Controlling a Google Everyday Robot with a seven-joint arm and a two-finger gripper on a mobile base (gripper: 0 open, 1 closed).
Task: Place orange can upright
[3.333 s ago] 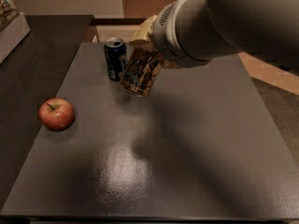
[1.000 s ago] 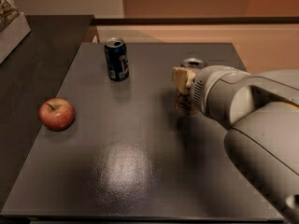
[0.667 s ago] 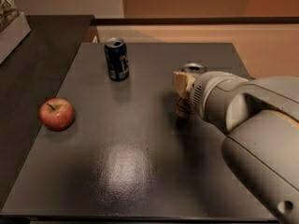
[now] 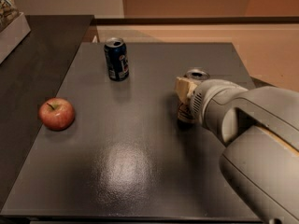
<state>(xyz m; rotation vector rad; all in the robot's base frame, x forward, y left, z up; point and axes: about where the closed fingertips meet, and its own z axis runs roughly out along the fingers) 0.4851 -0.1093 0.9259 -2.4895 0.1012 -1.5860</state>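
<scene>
Broadly, the dark worktop [image 4: 140,171] has open room across its middle and front. Right of centre, near the right edge, the gripper [image 4: 185,96] sits at the orange can [image 4: 188,114], which stands upright; whether it clamps the can cannot be told. One orange can, one blue can [image 4: 116,59] toward the far edge, and one apple [image 4: 56,114] by the left edge.

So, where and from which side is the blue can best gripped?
Probably around its mid-body, coming level from the front: the blue can stands upright with straight round walls and free space around. The gripper is at the orange can, farther right.
</scene>
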